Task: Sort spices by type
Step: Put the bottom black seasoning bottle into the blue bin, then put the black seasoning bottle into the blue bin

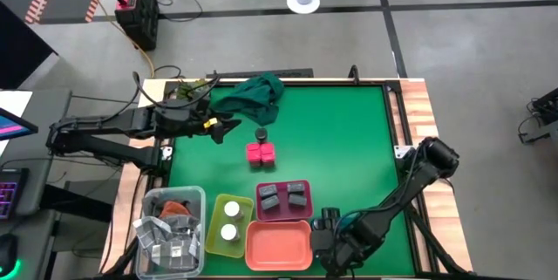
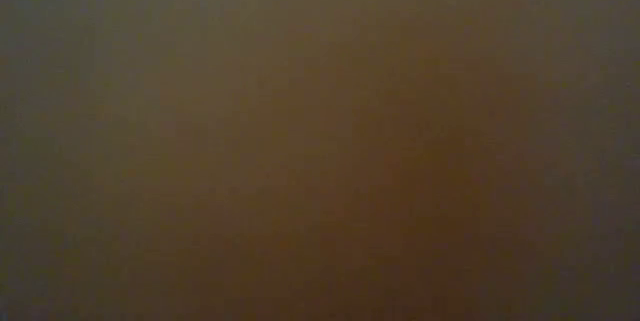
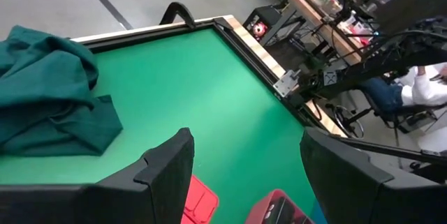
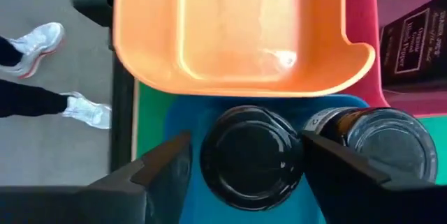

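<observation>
In the right wrist view my right gripper [image 4: 246,144] is open, its fingers on either side of a dark round jar [image 4: 251,158] that stands in the blue tray [image 4: 209,105]. I cannot tell whether they touch it. A second dark jar [image 4: 383,144] stands beside it. My left gripper [image 1: 230,127] is open and hovers beside the pink blocks [image 1: 260,152] and a lone dark jar [image 1: 260,133]. The blocks [image 3: 201,202] show below its fingers. Two white-lidded jars [image 1: 230,221] sit in the yellow tray, and four dark grey boxes [image 1: 283,198] in the pink tray.
The orange tray [image 1: 279,243] lies at the near edge between the yellow and blue trays. A clear bin of packets [image 1: 170,228] sits at the near left corner. The dark green cloth [image 1: 253,95] is bunched at the far edge. The low view is dark and shows nothing.
</observation>
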Controlling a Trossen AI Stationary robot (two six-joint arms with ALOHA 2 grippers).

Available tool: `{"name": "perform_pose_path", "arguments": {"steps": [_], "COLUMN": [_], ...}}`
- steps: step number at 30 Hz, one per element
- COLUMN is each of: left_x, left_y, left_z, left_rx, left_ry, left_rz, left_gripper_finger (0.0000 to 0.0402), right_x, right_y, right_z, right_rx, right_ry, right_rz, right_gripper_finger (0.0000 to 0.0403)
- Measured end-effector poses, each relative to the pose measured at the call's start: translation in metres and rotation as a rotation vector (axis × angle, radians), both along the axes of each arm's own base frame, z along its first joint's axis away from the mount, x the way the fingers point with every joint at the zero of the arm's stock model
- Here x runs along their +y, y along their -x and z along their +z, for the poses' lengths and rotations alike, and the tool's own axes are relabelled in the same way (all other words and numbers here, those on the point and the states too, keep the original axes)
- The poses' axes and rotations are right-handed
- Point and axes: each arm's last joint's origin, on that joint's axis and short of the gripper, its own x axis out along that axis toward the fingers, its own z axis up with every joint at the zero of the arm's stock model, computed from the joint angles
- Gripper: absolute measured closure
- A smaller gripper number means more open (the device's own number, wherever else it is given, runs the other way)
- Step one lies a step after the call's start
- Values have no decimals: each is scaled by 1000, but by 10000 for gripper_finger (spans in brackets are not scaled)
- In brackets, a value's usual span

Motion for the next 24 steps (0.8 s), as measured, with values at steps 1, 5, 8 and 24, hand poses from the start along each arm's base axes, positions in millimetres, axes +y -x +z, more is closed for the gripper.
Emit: {"name": "perform_pose_path", "arguments": {"steps": [1,5,8,24], "left_x": [0,0,0,1], "left_y": [0,1,2,5], "left_z": [0,0,1,-9], "left_rx": [0,0,-2,94], "left_ry": [-1,-4,-4,28], "left_rz": [-1,-2,-3,39], "left_gripper_finger": [153,153,153,153], "right_x": [1,3,0,-145], "right_y": [0,-2,-3,-91], "right_z": [3,24,44,81], "right_rx": [1,-2,6,-122], "right_ry": [-10,-21,-4,227], "right_rz": [4,9,20,90], "right_gripper_finger": [113,112,112,112]}}
